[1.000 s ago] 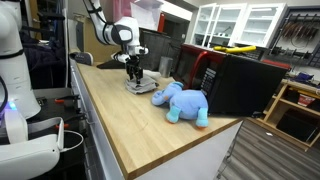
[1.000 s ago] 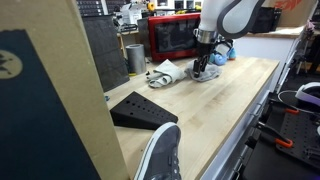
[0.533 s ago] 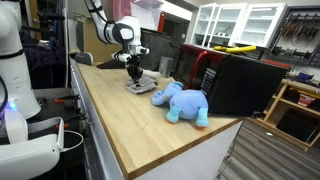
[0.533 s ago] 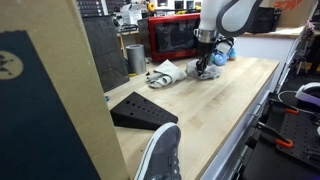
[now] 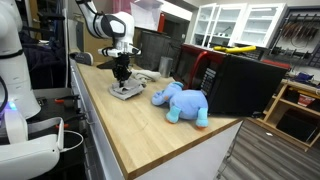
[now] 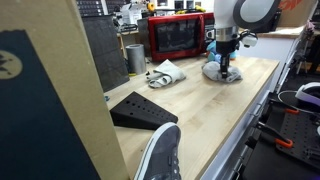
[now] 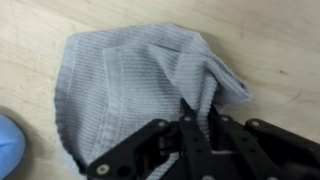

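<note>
A grey ribbed cloth (image 7: 130, 80) lies bunched on the wooden table (image 5: 150, 135). My gripper (image 7: 203, 115) is shut on a raised fold at the cloth's edge, the fabric pinched between the two black fingers. In both exterior views the gripper (image 5: 122, 75) (image 6: 224, 66) points straight down, with the cloth (image 5: 126, 91) (image 6: 222, 75) spread under it on the tabletop. A blue plush elephant (image 5: 181, 103) lies close beside the cloth, and its edge (image 7: 5, 135) shows at the left of the wrist view.
A second pale cloth (image 6: 165, 72) lies crumpled farther along the table, near a metal cup (image 6: 134, 57). A red microwave (image 6: 178, 35) and a black box (image 5: 240, 80) stand at the back. A black wedge (image 6: 140, 108) and a shoe (image 6: 160, 155) sit close to the camera.
The jaws have shut on the cloth's fold. The arm has moved sideways along the table, dragging the cloth with it away from the elephant.
</note>
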Motion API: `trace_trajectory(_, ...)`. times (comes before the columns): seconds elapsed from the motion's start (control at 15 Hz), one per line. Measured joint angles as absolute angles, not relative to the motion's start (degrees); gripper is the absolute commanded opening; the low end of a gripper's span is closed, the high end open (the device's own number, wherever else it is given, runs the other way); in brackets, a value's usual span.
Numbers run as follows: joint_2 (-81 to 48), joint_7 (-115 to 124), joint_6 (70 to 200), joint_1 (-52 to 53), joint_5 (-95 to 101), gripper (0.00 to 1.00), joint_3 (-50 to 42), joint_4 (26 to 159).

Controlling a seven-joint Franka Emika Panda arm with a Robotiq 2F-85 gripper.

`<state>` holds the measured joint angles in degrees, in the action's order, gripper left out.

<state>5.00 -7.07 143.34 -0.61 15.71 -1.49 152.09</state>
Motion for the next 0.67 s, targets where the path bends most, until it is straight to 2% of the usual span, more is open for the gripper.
trace_trajectory(0.07, 6.5, -8.2, 142.3, -0.6, 15.4, 0.4, -1.4, 153.4)
trace_trajectory(0.2, 9.4, -9.7, 141.7, -0.2, 14.0, 0.46, -1.2, 155.8)
trace_trajectory(0.67, 16.2, -11.1, 139.6, 1.3, 4.9, 0.98, -1.5, 154.0)
